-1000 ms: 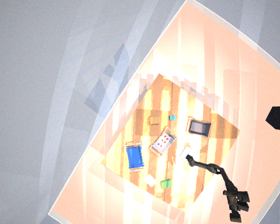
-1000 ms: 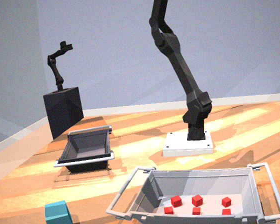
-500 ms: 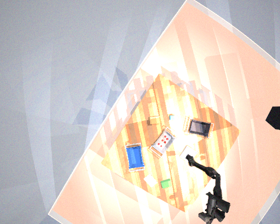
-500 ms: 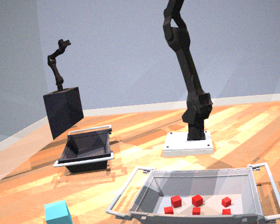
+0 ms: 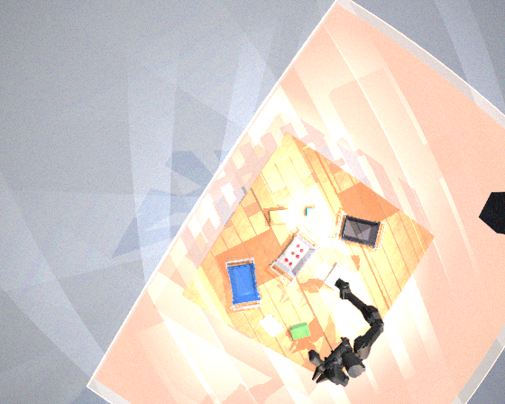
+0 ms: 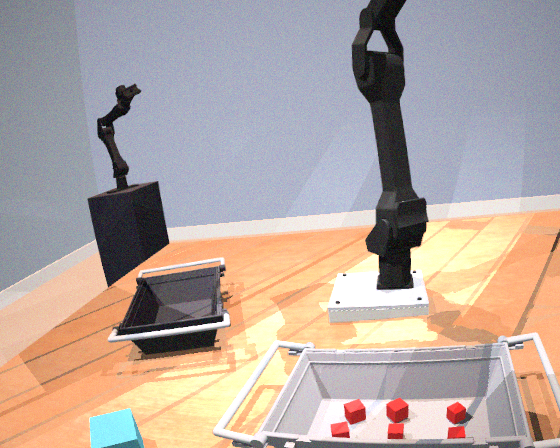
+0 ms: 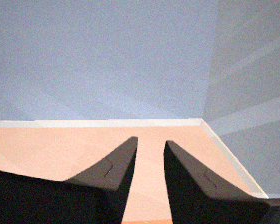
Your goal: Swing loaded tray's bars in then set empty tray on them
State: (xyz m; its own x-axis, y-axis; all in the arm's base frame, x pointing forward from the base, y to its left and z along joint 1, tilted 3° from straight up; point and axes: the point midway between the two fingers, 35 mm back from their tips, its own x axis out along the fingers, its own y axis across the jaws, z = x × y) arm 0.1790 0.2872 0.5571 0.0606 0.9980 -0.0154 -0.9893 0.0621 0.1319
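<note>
The grey tray (image 5: 305, 263) (image 6: 407, 372) stands on the table with several small red blocks (image 6: 397, 410) on its floor. Its left bar (image 6: 248, 389) and right bar (image 6: 554, 387) are swung out past its ends. An empty black tray (image 5: 362, 232) (image 6: 174, 300) stands beside it, with bars outside its ends. An empty blue tray (image 5: 243, 284) lies on the other side. My gripper (image 5: 316, 378) (image 7: 151, 144) is near the table's lower edge in the top view, away from all the trays. It is open with a narrow gap and empty. The exterior view does not show it.
My arm stands on a white base (image 5: 333, 272) (image 6: 377, 313). A teal block (image 5: 309, 211) (image 6: 114, 430), a tan block (image 5: 278, 216), a green block (image 5: 300, 332) and a white flat piece (image 5: 271, 325) are on the table. A dark pedestal (image 5: 502, 212) (image 6: 127, 230) with another arm stands beyond.
</note>
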